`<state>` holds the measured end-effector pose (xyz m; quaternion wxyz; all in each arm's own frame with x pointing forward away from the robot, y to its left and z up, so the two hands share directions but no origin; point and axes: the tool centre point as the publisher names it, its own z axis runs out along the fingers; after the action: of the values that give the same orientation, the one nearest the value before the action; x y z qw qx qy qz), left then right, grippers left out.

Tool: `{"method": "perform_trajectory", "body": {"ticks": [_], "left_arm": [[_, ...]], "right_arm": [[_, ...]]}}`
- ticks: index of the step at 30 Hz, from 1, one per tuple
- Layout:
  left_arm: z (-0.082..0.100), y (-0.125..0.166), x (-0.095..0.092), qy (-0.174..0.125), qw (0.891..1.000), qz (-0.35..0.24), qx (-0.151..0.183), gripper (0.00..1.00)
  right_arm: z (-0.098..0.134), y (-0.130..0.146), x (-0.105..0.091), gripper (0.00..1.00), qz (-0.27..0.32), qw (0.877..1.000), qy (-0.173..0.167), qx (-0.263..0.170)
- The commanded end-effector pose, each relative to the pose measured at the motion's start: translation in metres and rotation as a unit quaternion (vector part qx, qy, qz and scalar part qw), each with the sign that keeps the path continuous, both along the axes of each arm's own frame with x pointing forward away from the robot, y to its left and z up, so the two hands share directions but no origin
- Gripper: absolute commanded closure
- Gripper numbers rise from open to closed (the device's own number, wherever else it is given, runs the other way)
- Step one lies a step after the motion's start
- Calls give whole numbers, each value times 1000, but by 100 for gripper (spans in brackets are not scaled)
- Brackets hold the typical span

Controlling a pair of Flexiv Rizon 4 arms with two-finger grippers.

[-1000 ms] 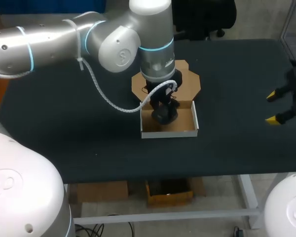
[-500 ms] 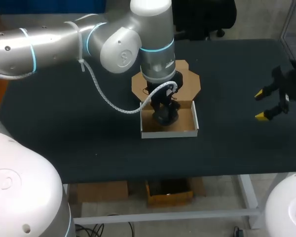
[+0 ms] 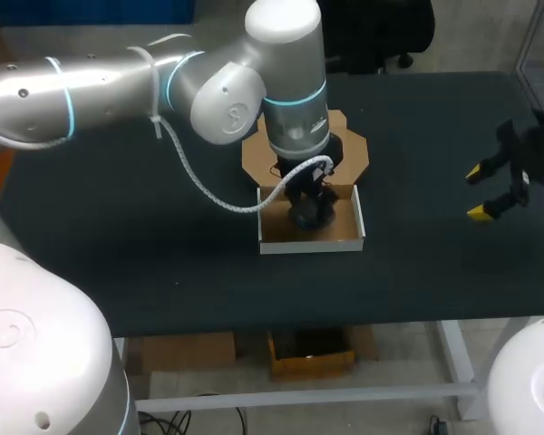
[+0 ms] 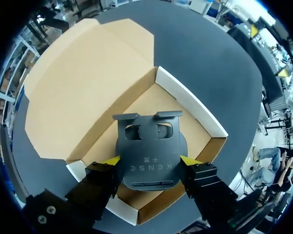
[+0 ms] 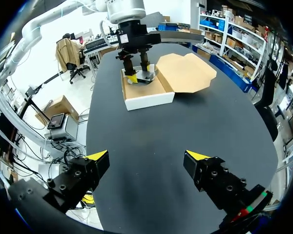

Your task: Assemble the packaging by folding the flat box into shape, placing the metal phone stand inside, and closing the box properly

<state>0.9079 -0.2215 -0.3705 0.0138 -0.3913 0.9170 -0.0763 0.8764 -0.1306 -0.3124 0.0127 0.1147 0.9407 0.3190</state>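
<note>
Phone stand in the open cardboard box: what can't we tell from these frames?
Head view: below the left arm's silver wrist, the left gripper and the dark grey metal phone stand blur into one dark shape.
Left wrist view: the stand covers the floor of the white-walled brown cardboard box, so touchdown is unclear.
Right wrist view: stand too small to judge grip.

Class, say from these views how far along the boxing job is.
Done: the box is folded into shape, its lid open. In hand: the left gripper holds the stand inside the box. To do: release it and close the lid. The right gripper hangs open, apart.
</note>
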Motion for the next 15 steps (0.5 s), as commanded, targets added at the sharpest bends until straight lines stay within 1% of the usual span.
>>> {"method": "perform_trajectory", "body": {"ticks": [1, 8, 13, 15], "left_arm": [[-4, -4, 1, -2, 1000, 1, 7, 100], [-11, -3, 3, 3, 1000, 3, 10, 100], [-14, -3, 7, 0, 1000, 8, 17, 99], [-14, -3, 9, -2, 1000, 11, 20, 89]], "right_arm": [[1, -1, 0, 0, 1, 1000, 1, 2], [1, -1, 0, 0, 1, 1000, 1, 2], [1, -1, 0, 0, 1, 1000, 1, 2], [1, -1, 0, 0, 1, 1000, 1, 2]]}}
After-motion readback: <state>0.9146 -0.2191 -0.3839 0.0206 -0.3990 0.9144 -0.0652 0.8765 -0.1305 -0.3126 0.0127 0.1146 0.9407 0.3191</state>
